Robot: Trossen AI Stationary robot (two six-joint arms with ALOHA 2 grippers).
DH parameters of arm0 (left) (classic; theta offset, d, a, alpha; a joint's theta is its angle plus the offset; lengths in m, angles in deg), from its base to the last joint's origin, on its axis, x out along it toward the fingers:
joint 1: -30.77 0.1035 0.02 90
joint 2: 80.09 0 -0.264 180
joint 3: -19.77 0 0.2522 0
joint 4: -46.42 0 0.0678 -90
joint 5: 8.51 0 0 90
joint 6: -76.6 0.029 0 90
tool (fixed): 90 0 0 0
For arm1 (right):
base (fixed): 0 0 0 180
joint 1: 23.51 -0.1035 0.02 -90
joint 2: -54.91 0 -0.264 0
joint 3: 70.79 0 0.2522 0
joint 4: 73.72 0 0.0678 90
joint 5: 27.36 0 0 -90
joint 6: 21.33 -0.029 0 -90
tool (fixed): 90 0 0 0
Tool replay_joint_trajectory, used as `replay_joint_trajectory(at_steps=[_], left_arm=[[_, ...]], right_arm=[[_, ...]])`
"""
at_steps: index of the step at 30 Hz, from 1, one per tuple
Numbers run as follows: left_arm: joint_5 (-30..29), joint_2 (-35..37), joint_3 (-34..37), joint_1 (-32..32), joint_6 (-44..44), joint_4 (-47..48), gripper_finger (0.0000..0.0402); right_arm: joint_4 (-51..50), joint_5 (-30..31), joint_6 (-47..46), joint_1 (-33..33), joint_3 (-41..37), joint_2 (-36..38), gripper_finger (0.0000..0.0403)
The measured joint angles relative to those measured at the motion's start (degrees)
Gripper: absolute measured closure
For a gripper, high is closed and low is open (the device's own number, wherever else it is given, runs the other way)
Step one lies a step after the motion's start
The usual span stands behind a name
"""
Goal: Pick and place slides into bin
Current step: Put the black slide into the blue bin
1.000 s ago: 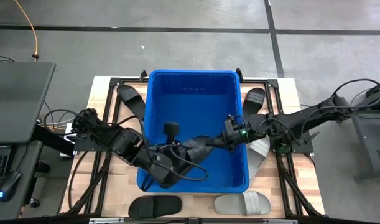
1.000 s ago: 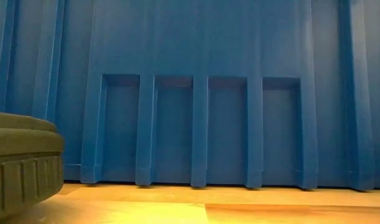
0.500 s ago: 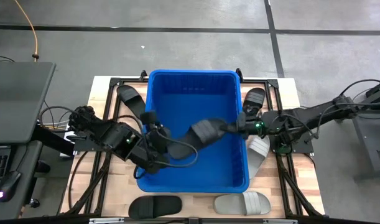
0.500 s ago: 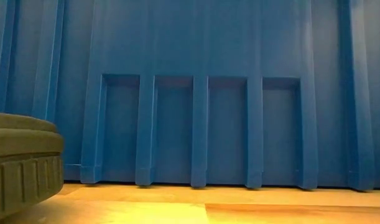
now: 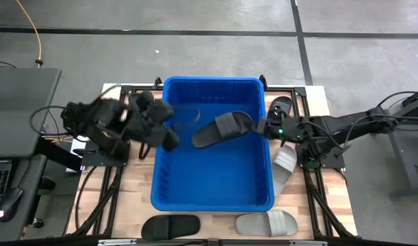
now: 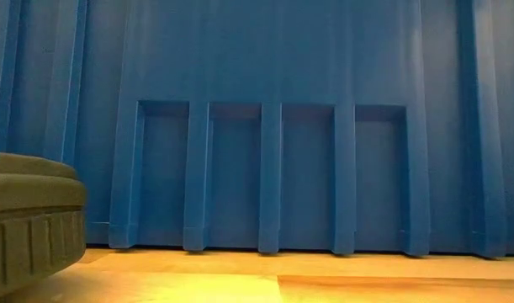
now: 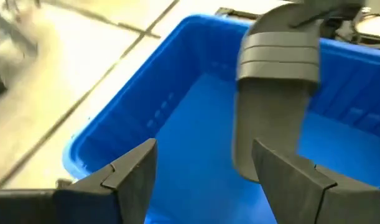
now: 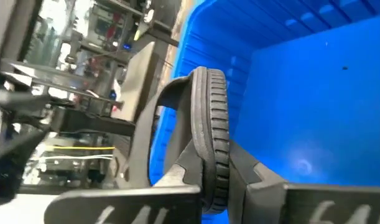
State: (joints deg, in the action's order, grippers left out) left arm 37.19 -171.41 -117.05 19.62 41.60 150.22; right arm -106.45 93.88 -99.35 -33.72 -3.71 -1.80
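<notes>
The blue bin (image 5: 169, 184) stands mid-table, and its ribbed wall (image 6: 265, 126) fills the low view. A black slide (image 5: 222, 128) hangs over the bin's far half, with my right gripper (image 5: 261, 128) shut on its end by the bin's right wall. My left gripper (image 5: 172, 139) is at the bin's left wall. Its fingers stand open (image 7: 202, 146) and hold nothing, and the slide (image 7: 277, 93) is ahead of them. My right gripper pinches the slide's sole near one end (image 8: 211, 165) between its two fingers, one on the strap side and one on the underside. The fingers come roughly level from the table's right. The slide is lifted clear, reaching out over the bin toward the left.
Black slides lie on the table beside the bin's far left (image 5: 144, 109) and far right (image 5: 280, 108) corners. A light grey one (image 5: 285, 164) lies right of the bin. A black one (image 5: 170, 225) and a grey one (image 5: 269, 223) lie at the near edge. A sole (image 6: 29, 215) shows at the low view's left.
My left gripper has opened, let go of the slide and drawn back out of the bin toward the table's left and far side. My right gripper has moved toward the far edge and right with the slide, which now hangs from it alone, over the bin.
</notes>
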Motion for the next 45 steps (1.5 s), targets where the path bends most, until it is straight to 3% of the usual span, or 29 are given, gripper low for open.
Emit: replay_joint_trajectory(at_steps=[5,10,17,22,27,30,34,39,45], left_arm=[[3.1,4.7,5.2,6.7,-0.2,-0.1,0.016],[6.9,15.5,22.8,8.9,-6.6,-2.3,0.0164],[11.2,35.6,46.1,6.9,-6.6,-28.7,0.0165],[13.3,49.8,59.7,7.1,-5.1,-47.5,0.0165],[19.8,62.8,71.2,7.0,0.1,-64.1,0.0165],[19.2,69.1,75.4,7.0,2.1,-68.5,0.0165],[19.9,74.0,77.4,7.0,2.6,-67.3,0.0165],[19.9,76.3,77.4,7.0,2.2,-67.1,0.0165],[20.8,76.1,77.4,7.0,1.5,-67.1,0.0165]], right_arm=[[0.5,-7.0,4.1,5.4,0.0,-0.3,0.04],[1.9,-12.1,6.1,9.7,0.0,-0.3,0.04],[9.4,-12.4,5.3,13.4,0.1,-1.9,0.0401],[10.0,-8.4,-0.8,14.9,0.3,-8.1,0.0401],[9.8,-3.4,-3.1,14.8,6.1,-16.7,0.0401],[5.7,-2.3,-2.1,16.1,12.7,-22.4,0.0401],[-6.9,-3.9,-0.5,18.3,23.9,-30.3,0.0401],[-25.5,-5.6,0.1,19.8,37.7,-39.4,0.0401],[-30.7,-6.6,1.7,21.2,49.5,-48.8,0.0401]])
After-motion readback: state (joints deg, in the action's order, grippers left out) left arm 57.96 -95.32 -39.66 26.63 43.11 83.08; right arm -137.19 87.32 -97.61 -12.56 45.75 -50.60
